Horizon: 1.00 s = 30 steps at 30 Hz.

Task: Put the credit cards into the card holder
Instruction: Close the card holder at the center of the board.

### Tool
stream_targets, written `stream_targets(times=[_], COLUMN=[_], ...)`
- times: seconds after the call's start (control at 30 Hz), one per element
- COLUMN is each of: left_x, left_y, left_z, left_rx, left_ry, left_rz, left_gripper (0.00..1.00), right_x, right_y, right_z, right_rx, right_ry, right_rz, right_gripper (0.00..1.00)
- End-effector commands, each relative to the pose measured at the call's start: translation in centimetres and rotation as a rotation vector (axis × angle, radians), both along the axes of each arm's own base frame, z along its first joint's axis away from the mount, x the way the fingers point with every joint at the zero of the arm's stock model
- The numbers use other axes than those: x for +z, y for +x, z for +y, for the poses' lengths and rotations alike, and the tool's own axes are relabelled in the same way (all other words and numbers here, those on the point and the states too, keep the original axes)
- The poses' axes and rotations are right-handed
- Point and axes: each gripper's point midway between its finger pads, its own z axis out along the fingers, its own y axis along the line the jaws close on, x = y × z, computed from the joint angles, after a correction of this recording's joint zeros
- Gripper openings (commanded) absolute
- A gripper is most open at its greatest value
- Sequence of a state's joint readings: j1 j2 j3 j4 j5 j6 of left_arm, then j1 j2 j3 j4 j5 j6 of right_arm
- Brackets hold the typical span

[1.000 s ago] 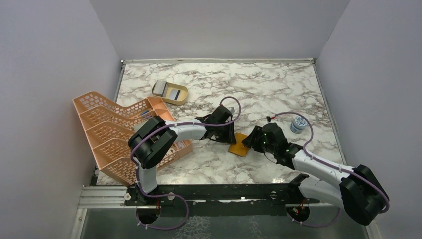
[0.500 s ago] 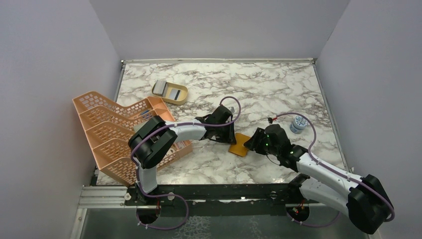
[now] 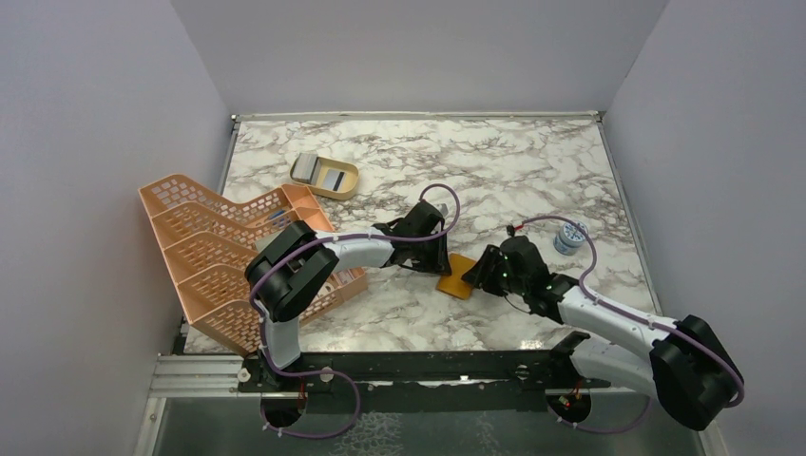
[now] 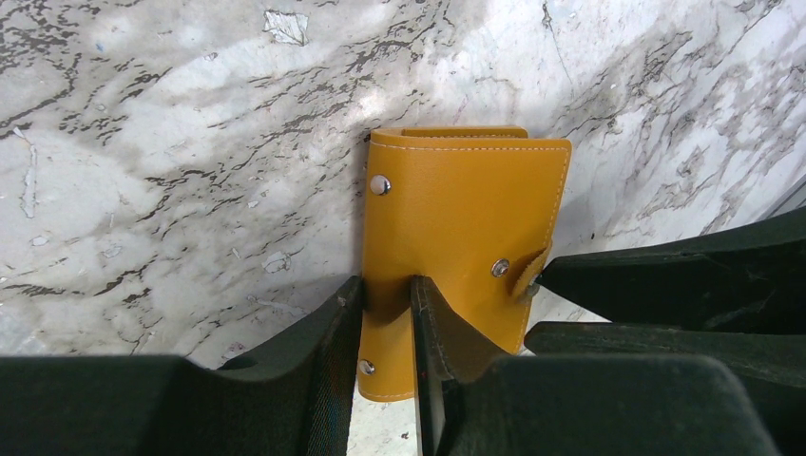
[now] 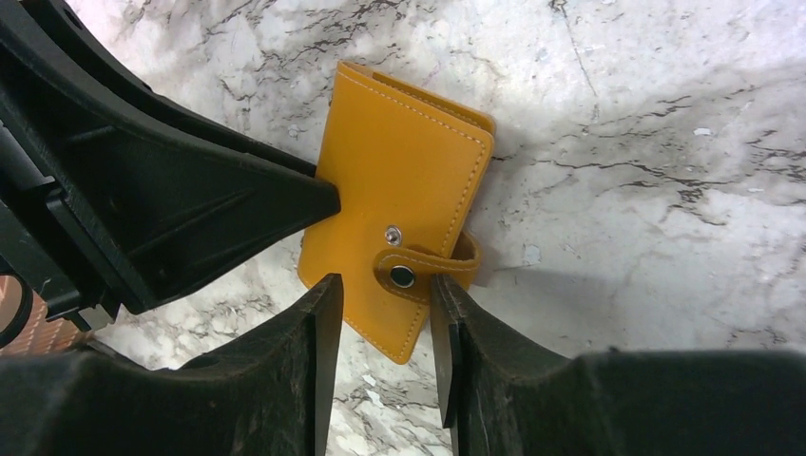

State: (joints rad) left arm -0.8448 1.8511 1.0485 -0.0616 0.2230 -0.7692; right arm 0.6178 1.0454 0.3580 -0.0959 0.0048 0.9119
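**Early stage.** The mustard card holder [image 3: 457,275] lies folded closed at mid-surface. The left claw [image 4: 385,293], nearly closed, pinches its edge. The right claw [image 5: 380,285], half-open, straddles the snap tab [image 5: 418,271], apparently ungripped. The credit cards [image 3: 318,173] lie in the tan dish [image 3: 350,182] at 11 o'clock, none inserted.

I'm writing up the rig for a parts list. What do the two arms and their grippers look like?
Both arms match: the left arm and right arm have white links between bulky black joint housings, each with a thin purple cable looping alongside. Small green lights glow on the right wrist. The left gripper and right gripper each have two matte black, wedge-shaped fingers.
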Motion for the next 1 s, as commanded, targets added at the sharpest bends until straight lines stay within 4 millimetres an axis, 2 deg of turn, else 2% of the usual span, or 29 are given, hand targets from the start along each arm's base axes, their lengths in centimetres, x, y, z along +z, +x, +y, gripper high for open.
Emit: stream_targets(times=[0.0, 0.27, 0.7, 0.97], left_x=[-1.7, -1.7, -1.6, -1.6], left_y=[-1.5, -2.5, -3.5, -3.6], left_z=[1.7, 1.5, 1.0, 0.9], left_rx=[0.005, 0.000, -0.015, -0.016], left_ry=[0.081, 0.060, 0.027, 0.022], left_rz=[0.037, 0.062, 0.072, 0.073], left_gripper=[0.25, 0.25, 0.25, 0.25], right_x=[0.3, -0.9, 0.2, -1.0], right_y=[0.5, 1.1, 2.1, 1.9], right_z=[1.2, 0.9, 1.6, 0.9], right_rx=[0.010, -0.011, 0.019, 0.009], right_ry=[0.064, 0.025, 0.031, -0.014], right_rz=[-0.009, 0.004, -0.054, -0.028], right_gripper=[0.38, 0.32, 0.28, 0.27])
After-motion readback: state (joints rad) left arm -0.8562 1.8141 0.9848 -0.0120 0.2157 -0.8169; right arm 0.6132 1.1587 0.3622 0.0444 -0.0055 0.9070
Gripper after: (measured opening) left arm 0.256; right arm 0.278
